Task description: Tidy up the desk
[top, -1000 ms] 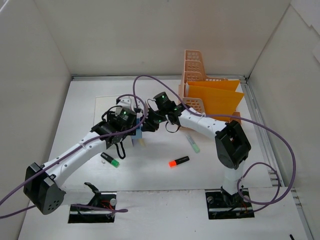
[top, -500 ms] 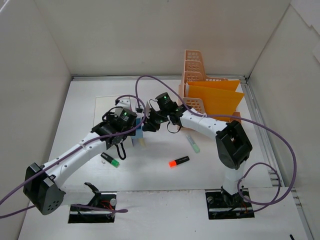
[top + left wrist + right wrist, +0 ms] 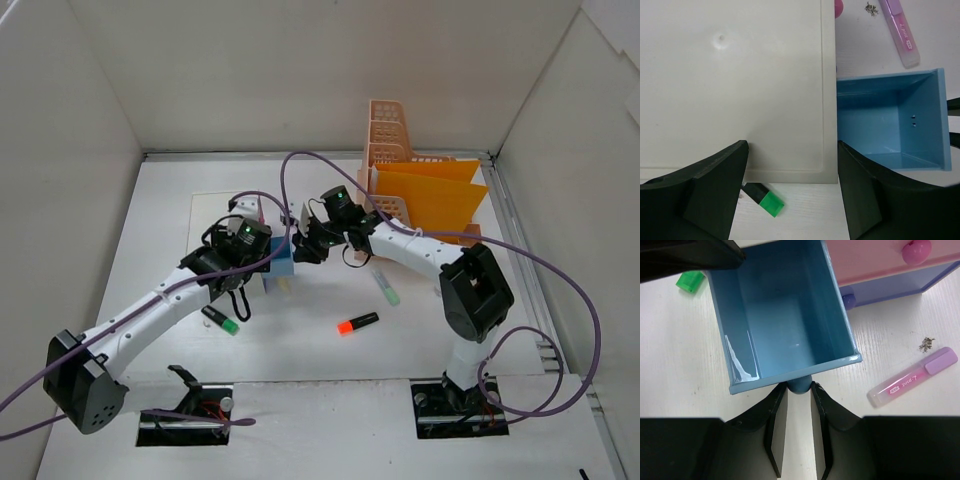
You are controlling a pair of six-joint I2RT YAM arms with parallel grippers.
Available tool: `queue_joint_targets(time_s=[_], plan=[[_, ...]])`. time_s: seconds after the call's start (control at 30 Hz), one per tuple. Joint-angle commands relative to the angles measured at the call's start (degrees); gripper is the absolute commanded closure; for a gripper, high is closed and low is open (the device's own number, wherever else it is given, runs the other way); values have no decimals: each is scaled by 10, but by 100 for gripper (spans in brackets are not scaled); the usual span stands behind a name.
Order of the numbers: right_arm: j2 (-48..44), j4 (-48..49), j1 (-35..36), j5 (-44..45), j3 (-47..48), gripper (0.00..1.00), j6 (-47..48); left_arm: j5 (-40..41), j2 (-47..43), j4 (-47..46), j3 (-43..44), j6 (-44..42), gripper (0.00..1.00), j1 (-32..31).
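Top: both my arms crowd the open blue plastic drawer (image 3: 283, 264) at the centre of the white matte counter (image 3: 300, 350). The wrists are close, so a clash is the risk. Black green-capped marker (image 3: 220, 320) and orange highlighter (image 3: 357, 323) lie loose nearby

Left wrist: left fingers (image 3: 710, 195) spread over the front corner of the white boxy drawer unit (image 3: 740, 75); can't tell if they touch it. Unbraced, the unit slides with any pull

Right wrist: right fingers (image 3: 826, 420) pinching the small round blue knob (image 3: 799, 385). Tiny grip, could slip off. Overpull and the drawer drops out, or sweeps the pink translucent highlighter (image 3: 912, 377) just beside it

blue drawer (image 3: 281, 266): largely covered in top view | green highlighter (image 3: 765, 199): black body partly behind left gripper (image 3: 791, 150) | pink knob (image 3: 839, 7): cut by top edge
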State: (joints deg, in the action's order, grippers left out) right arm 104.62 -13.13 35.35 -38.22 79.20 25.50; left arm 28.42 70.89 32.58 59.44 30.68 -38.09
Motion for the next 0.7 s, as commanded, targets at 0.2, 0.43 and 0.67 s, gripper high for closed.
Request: queue_joint_targets(time_s=[0.2, 0.43, 0.67], plan=[[-43, -3, -24, 38, -16, 99, 10, 7, -34, 44, -25, 16, 34, 34], [-42, -2, -23, 21, -16, 84, 8, -2, -36, 40, -27, 12, 34, 39], [-46, -5, -14, 4, -12, 31, 10, -9, -28, 37, 1, 11, 27, 44]])
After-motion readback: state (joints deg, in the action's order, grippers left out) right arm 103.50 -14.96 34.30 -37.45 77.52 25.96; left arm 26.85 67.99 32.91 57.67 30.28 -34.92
